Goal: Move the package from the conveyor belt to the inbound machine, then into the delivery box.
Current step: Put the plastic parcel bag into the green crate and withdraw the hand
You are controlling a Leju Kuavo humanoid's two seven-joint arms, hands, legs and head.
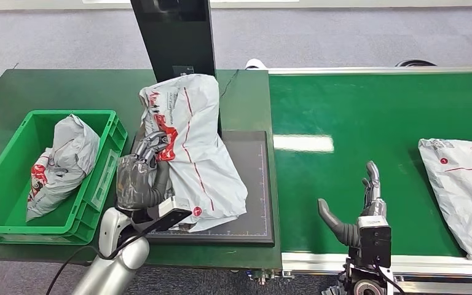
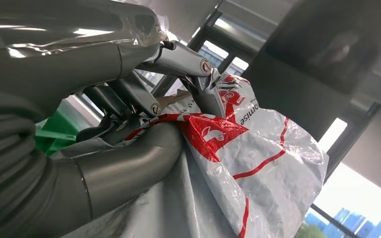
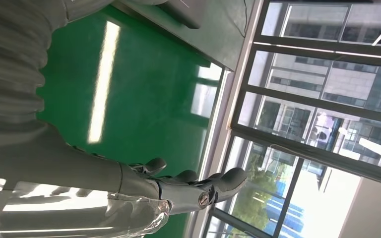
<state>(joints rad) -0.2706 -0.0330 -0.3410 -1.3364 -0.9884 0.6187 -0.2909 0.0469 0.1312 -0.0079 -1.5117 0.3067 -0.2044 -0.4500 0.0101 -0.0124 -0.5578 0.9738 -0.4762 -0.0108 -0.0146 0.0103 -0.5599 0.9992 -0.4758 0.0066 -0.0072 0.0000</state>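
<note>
A grey plastic mailer package with red print (image 1: 196,147) is held up by my left hand above the black plate of the inbound machine (image 1: 252,184), in front of its dark post (image 1: 175,37). My left hand (image 1: 141,175) grips the package's left edge; the left wrist view shows the fingers (image 2: 178,57) and thumb (image 2: 129,168) pinching the crumpled plastic (image 2: 258,148). My right hand (image 1: 359,209) hovers over the green conveyor belt (image 1: 369,117), fingers spread and holding nothing, also seen as the right hand (image 3: 188,188) in the right wrist view. A second grey package (image 1: 464,184) lies on the belt at the far right.
A green delivery box (image 1: 6,184) stands at the left of the dark green table (image 1: 55,86) with one grey package (image 1: 61,163) inside. The belt's metal front rail (image 1: 430,264) runs below my right hand.
</note>
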